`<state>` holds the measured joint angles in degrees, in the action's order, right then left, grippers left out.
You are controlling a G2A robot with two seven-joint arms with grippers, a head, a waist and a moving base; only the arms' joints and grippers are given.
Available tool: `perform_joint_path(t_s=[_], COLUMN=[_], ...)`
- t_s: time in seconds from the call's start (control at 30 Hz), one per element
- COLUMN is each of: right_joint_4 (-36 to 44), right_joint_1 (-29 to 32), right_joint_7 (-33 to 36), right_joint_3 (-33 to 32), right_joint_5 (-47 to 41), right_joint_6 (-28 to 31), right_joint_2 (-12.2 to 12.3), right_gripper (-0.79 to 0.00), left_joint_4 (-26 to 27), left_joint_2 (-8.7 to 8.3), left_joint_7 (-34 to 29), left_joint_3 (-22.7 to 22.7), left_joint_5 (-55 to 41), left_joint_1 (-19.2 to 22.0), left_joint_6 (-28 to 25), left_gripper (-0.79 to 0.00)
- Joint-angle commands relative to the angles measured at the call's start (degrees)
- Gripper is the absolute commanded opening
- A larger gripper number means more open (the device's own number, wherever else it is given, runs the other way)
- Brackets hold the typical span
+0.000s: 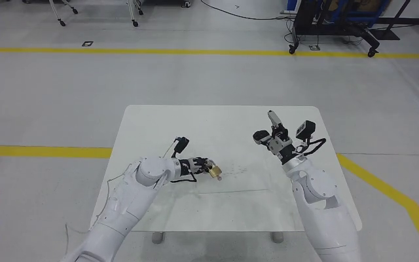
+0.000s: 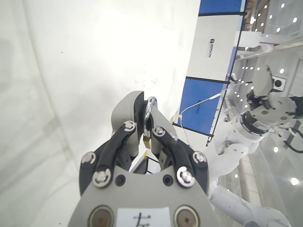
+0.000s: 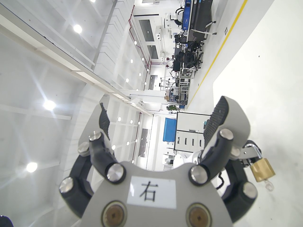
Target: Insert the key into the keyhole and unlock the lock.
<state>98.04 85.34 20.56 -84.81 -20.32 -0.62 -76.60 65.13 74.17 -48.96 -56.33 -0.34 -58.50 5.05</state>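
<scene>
While left gripper clamps brass lock by its shackle near table centre, key poking from lock's base, right gripper hangs well apart w/ jaws wide.

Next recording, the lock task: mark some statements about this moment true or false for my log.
1. The left end effector grips the brass padlock by its silver shackle. True.
2. The right end effector holds a key. False: its jaws stand open and empty.
3. The right end effector touches the padlock. False: it is well apart from it.
4. The padlock is over the white rectangular table. True.
</scene>
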Motion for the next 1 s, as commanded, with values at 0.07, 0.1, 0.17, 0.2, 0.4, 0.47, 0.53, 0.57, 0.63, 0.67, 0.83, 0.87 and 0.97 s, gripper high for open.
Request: perform_joint_path(t_s=[0.07, 0.1, 0.17, 0.2, 0.4, 0.47, 0.53, 0.57, 0.63, 0.67, 0.83, 0.87, 0.97], right_joint_4=[0.0, 0.0, 0.0, 0.0, 0.0, 0.0, -0.8, -1.2, -1.8, -1.9, -1.0, -0.9, -0.8], right_joint_1=[0.0, 0.0, 0.0, 0.0, 0.0, 0.0, 0.1, -0.1, -0.8, -1.2, -3.3, -3.7, -4.9], right_joint_7=[0.0, 0.0, 0.0, 0.0, 0.0, 0.0, -0.2, -0.7, -3.0, -4.2, -7.4, -7.8, -9.1], right_joint_3=[0.0, 0.0, 0.0, 0.0, 0.0, 0.0, 0.7, 0.9, 0.4, 0.0, -4.7, -5.8, -9.3], right_joint_5=[0.0, 0.0, 0.0, 0.0, 0.0, 0.0, 1.9, 2.7, 4.9, 5.9, 6.8, 6.6, 5.4], right_joint_6=[0.0, 0.0, 0.0, 0.0, 0.0, 0.0, 0.7, 1.5, 4.0, 5.5, 11.8, 12.7, 16.5], right_joint_2=[0.0, 0.0, 0.0, 0.0, 0.0, 0.0, 0.0, 0.0, 0.1, 0.1, 0.5, 0.5, 0.8], right_gripper=[0.0, 0.0, 0.0, 0.0, 0.0, 0.0, 0.0, 0.0, 0.0, 0.0, 0.0, 0.0, 0.0], left_joint_4=[-0.2, -0.2, 0.0, 0.3, 1.1, 2.2, 3.7, 4.3, 6.5, 7.8, 17.7, 19.2, 22.1], left_joint_2=[-0.06, -0.17, -0.24, -0.3, -0.63, -0.78, -0.99, -1.15, -1.54, -1.8, -3.67, -3.93, -4.26], left_joint_7=[0.0, 0.4, 0.2, 0.3, 0.7, 1.6, 2.9, 3.7, 5.7, 6.7, 18.2, 20.2, 24.9], left_joint_3=[0.2, 0.3, -0.4, -0.7, -2.4, -3.1, -4.3, -4.8, -6.3, -7.0, -11.5, -12.2, -14.8], left_joint_5=[1.1, 2.4, 0.8, 0.5, -1.5, -1.9, -2.6, -2.2, -1.4, 0.0, 20.6, 23.5, 24.0], left_joint_1=[0.6, 0.7, 0.4, 0.3, -0.3, -0.7, -1.4, -1.8, -2.7, -3.2, -5.4, -6.2, -7.6], left_joint_6=[-1.0, -1.9, -2.9, -3.5, -4.5, -6.7, -9.5, -10.8, -13.8, -15.3, -27.9, -29.5, -31.4], left_gripper=[-0.299, -0.031, 0.0, 0.0, 0.0, 0.0, 0.0, 0.0, 0.0, 0.0, 0.0, 0.0, 0.0])
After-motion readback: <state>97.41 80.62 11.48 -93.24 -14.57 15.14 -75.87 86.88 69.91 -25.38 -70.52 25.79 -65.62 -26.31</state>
